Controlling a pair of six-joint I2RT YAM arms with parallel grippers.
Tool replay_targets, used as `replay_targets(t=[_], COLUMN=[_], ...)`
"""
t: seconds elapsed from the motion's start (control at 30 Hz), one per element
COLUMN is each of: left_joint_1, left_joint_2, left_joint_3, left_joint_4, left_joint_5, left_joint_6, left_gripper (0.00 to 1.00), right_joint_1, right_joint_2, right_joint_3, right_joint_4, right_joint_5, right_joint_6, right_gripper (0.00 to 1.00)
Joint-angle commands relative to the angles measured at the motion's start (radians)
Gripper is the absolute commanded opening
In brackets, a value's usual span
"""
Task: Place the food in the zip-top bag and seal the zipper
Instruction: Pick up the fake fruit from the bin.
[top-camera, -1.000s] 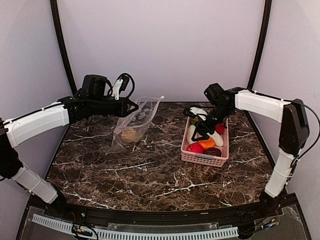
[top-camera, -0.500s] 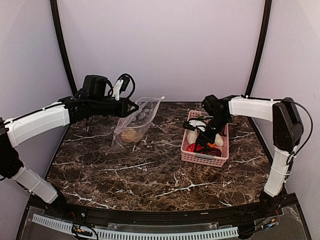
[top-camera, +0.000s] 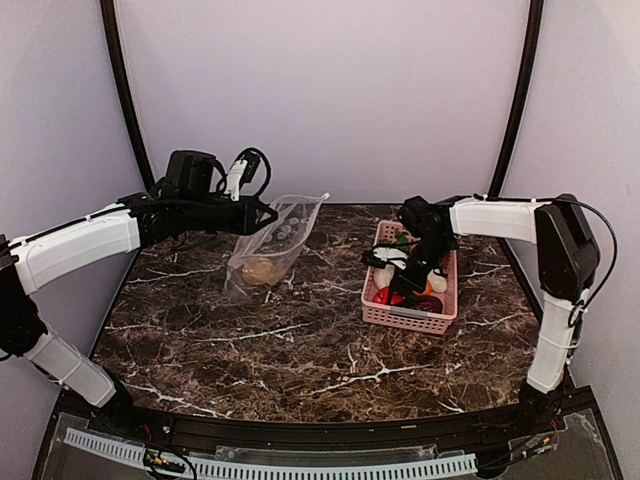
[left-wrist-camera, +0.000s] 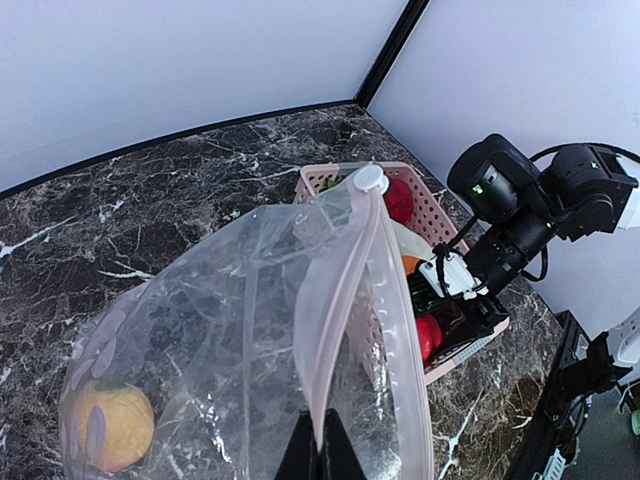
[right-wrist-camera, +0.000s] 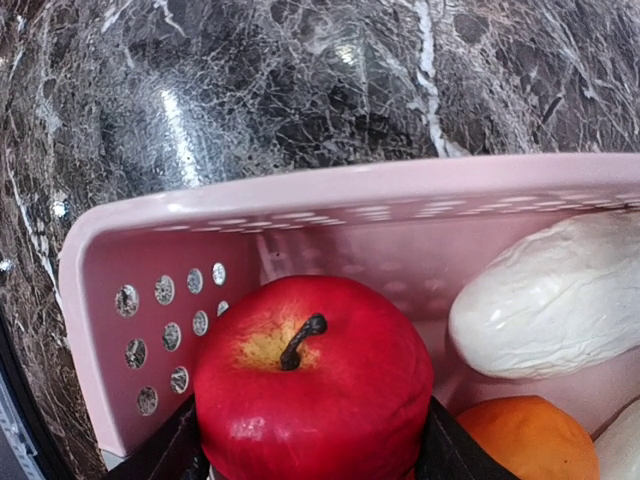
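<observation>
Apple (right-wrist-camera: 312, 385): we note right gripper (right-wrist-camera: 310, 452) has dropped into basket (right-wrist-camera: 300, 190) and pinches it, left gripper (left-wrist-camera: 318, 448) clamped on bag (left-wrist-camera: 200, 300) rim, so it looks ready to lift across.

Jaws clasp a red apple (right-wrist-camera: 312, 395) in the pink basket (right-wrist-camera: 300, 200).

Overhead feed: even, soft light, pale walls (top-camera: 320, 90) with a lilac cast, and I see no hard shadows on the bench (top-camera: 300, 340). The edges bow and the black uprights (top-camera: 118, 90) curve outward. Left wrist feed: bright, with white sheen along the folds of the zip-top bag (left-wrist-camera: 250, 330); the plastic nearest the lens goes soft. Right wrist feed: crisp on the red apple (right-wrist-camera: 310, 390), faint sheen low on its skin, streaky glare on the marble above the pink basket (right-wrist-camera: 300, 200)
</observation>
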Motion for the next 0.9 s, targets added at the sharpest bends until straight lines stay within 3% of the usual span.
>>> replay_targets(t=[0.0,0.37,0.6,0.87], left_joint_1=[-0.003,-0.025,-0.093,-0.177], left_joint_2=[0.007,0.037,0.061,0.075], left_joint_3=[-0.012,0.029,0.054,0.098], left_joint_4=[0.0,0.019,0.018,0.038], left_joint_5=[0.012,0.044,-0.015,-0.137], left_joint_6=[-0.003,0.003,-0.083,-0.196], left_gripper=[0.01,0.01,0.01,0.01], right_joint_1=[0.008,0.008,0.008,0.026], right_joint_2=[-0.035,-0.211,-0.233,-0.265], right_joint_3=[0.03,0.188,0.41,0.367], right_joint_4=[-0.028,-0.071,-0.076,0.191], right_joint_5=[0.012,-0.154,-0.363,-0.559], right_joint_6=[0.005,0.025,0.06,0.294], right_gripper=[0.51,0.47,0.47,0.47])
